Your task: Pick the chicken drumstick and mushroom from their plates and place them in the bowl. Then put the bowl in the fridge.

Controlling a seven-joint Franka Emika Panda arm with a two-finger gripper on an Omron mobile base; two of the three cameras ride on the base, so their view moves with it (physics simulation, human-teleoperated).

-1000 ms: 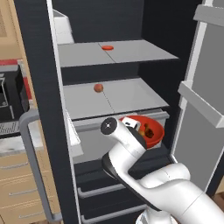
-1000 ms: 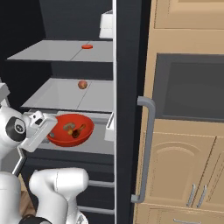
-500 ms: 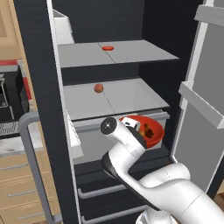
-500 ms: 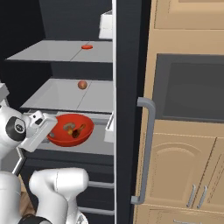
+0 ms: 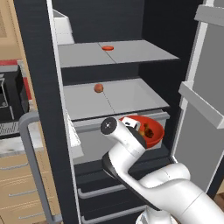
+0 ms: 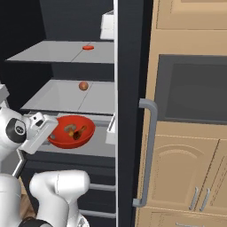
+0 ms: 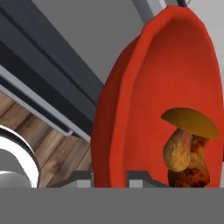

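Red bowl (image 6: 71, 131) held out in front of the open fridge (image 5: 39, 87), at about the level of the lowest grey shelf's front lip and just above the drawers. Inside it, the mushroom (image 7: 186, 140) with its brown cap and pale stem, lying against the darker, browned chicken drumstick (image 7: 192, 173) — both low in the bowl's hollow. Seen up close from the hand, the bowl's rim (image 7: 105, 144) caught between the two dark fingertips (image 7: 81, 177), one on either side of the wall. Gripper (image 6: 52, 133) clenched on that near rim, the white wrist reaching in from the arm's side; in the left base view the gripper (image 5: 139, 127) partly hidden behind the white hand, the bowl (image 5: 153, 131) peeking out beyond it.

Further in: middle shelf (image 5: 127, 98) carrying a small round brownish-red item (image 5: 99, 88) near its centre, well apart from the bowl. Top shelf (image 5: 131, 51) carrying a flat red thing (image 5: 107, 47) toward the back. White box (image 5: 61, 28) on the upper left, only partly visible.

Fridge door (image 6: 131, 88) swung open, its long grey bar handle (image 6: 148, 155) standing vertical — beside it, wooden cabinets (image 6: 186, 173) and a dark built-in oven front (image 6: 193, 88).
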